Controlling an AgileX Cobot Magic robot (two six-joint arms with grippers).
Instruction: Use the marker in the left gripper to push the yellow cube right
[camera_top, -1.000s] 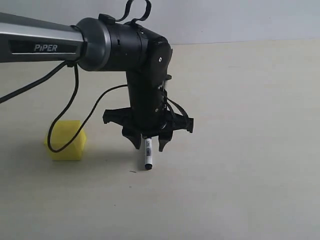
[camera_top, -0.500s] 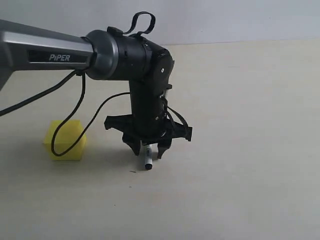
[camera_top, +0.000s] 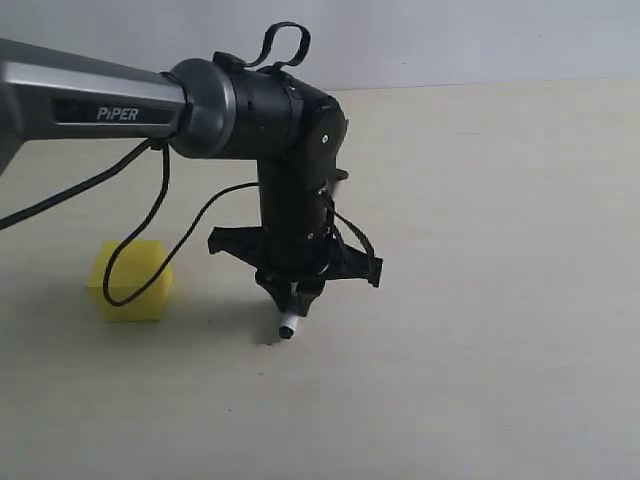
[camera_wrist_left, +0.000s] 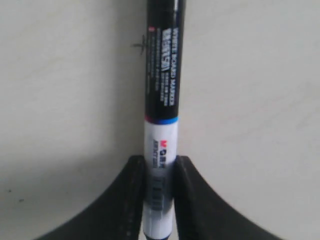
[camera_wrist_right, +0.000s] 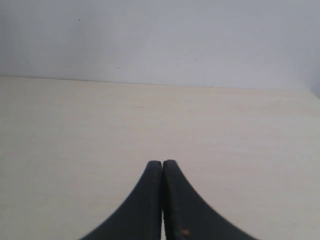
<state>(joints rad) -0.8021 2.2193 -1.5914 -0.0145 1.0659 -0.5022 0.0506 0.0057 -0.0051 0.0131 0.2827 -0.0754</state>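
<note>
The yellow cube (camera_top: 130, 282) rests on the table at the left, with a black cable hanging in front of it. My left gripper (camera_top: 292, 305) points down at the table a good way right of the cube. It is shut on the marker (camera_top: 288, 326), whose short lower end sticks out below the fingers, just above the table. In the left wrist view both fingers (camera_wrist_left: 134, 192) press the marker's white barrel (camera_wrist_left: 161, 145), and its dark labelled part runs on away from the left gripper (camera_wrist_left: 159, 165). My right gripper (camera_wrist_right: 162, 163) is shut with nothing in it, and it is outside the exterior view.
The pale table (camera_top: 480, 300) stretches wide to the right of the arm and toward the front. A pale wall (camera_top: 450, 40) bounds it at the back. The arm's silver tube (camera_top: 80, 95) and loose cable (camera_top: 150, 200) hang over the cube's side.
The left jaws, wide apart around the marker before, have closed onto its barrel. The marker's lower end has shifted slightly left and now tilts.
</note>
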